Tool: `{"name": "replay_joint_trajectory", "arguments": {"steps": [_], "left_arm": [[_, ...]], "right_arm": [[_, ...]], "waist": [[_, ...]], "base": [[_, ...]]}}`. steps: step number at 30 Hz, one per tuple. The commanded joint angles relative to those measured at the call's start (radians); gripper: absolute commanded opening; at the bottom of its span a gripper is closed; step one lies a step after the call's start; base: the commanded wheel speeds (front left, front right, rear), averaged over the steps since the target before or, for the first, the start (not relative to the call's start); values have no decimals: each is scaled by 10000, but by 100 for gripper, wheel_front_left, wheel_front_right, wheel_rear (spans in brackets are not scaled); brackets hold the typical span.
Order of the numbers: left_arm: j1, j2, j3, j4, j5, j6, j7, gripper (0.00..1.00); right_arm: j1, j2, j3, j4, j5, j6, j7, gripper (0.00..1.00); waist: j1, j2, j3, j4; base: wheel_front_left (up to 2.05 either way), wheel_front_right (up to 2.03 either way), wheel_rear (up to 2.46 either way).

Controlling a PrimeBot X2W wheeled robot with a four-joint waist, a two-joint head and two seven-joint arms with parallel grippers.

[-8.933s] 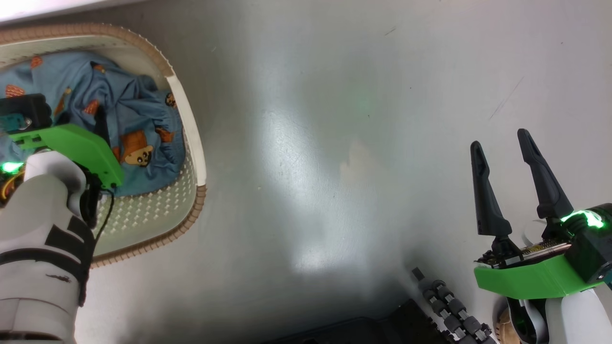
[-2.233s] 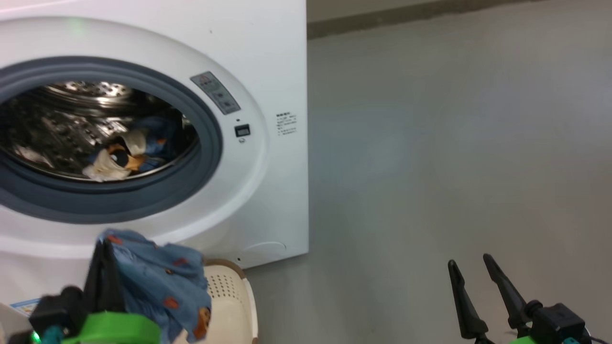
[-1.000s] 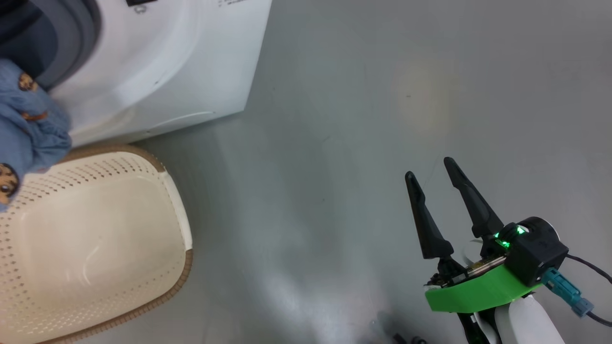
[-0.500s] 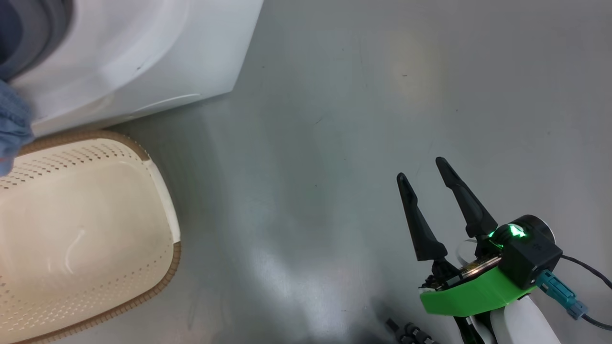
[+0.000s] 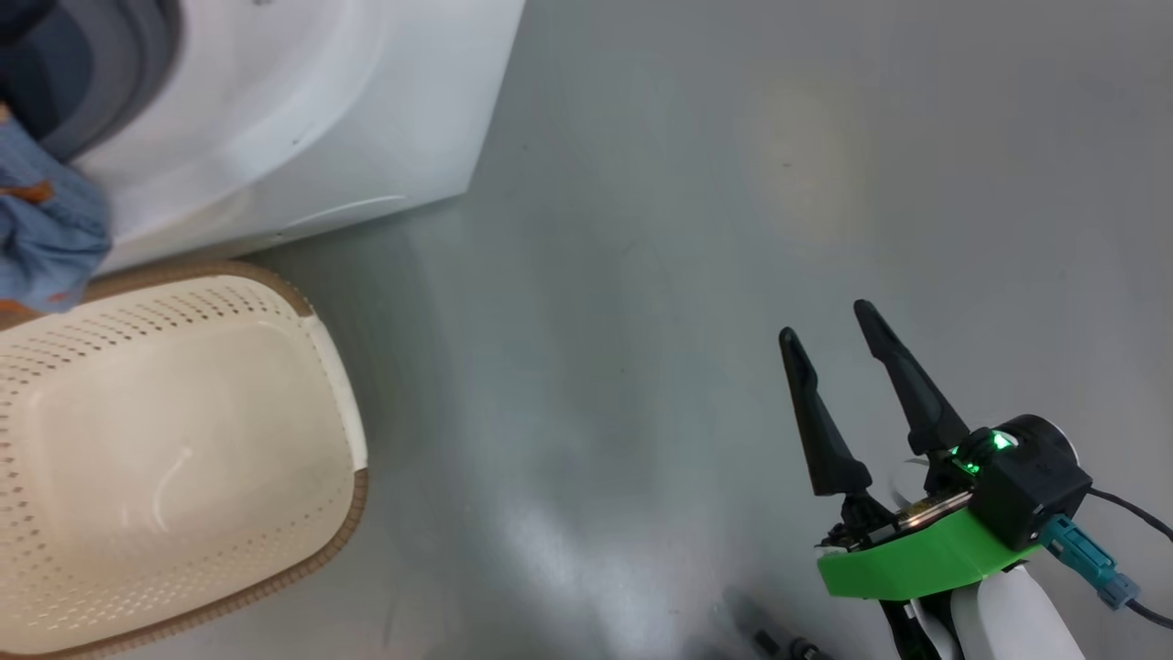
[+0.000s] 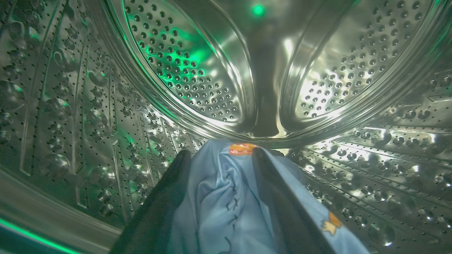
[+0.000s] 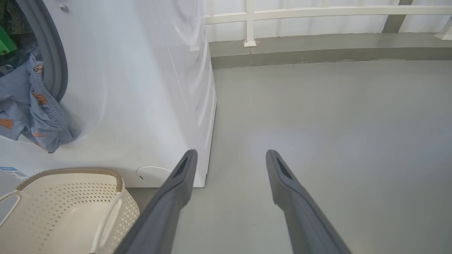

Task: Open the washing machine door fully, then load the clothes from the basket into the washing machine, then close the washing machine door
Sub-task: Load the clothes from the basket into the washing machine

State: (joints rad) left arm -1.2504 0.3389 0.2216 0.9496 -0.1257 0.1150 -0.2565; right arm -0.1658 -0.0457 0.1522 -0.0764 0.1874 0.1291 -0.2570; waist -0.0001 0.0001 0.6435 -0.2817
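My left gripper is deep inside the washing machine's steel drum, open around the light blue printed clothes bunched between its fingers. Part of the clothes still hangs out over the grey rubber ring and down the white washing machine front; the head view catches them at the left edge. Just below the opening stands the cream basket, with nothing in it. My right gripper hovers open over the floor, far right of the machine. The washing machine door is out of view.
Grey floor stretches to the right of the machine. A white railing and a low kerb run along the back. A blue label sits low on the machine front beside the basket.
The left gripper took the clothes out of the basket and carried them into the drum, leaving the basket bare. The head camera moved throughout. The right gripper stayed open.
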Motion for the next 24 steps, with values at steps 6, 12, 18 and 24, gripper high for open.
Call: {"name": "replay_joint_trajectory", "arguments": {"steps": [6, 12, 18, 24], "left_arm": [[483, -59, -55, -354, 100, 213, -53, 100], [992, -679, 0, -669, -58, 295, -53, 100], [1587, -1446, 88, -1141, -388, 61, -53, 100], [2771, -2301, -197, -2148, -447, -398, -53, 100]], "right_arm": [[117, -45, 162, -133, -48, 16, -48, 100], [46, -45, 62, -91, -160, 16, -48, 100], [-76, -64, -140, -109, -321, 16, -48, 100], [-331, -308, -393, -119, -427, 16, -48, 100]], "waist": [[1, -1, -478, 452], [1, -1, -737, 940], [1, -1, -808, 1569], [1, -1, -911, 2326]], "base": [[0, 0, 0], [0, 0, 0], [0, 0, 0], [0, 0, 0]]}}
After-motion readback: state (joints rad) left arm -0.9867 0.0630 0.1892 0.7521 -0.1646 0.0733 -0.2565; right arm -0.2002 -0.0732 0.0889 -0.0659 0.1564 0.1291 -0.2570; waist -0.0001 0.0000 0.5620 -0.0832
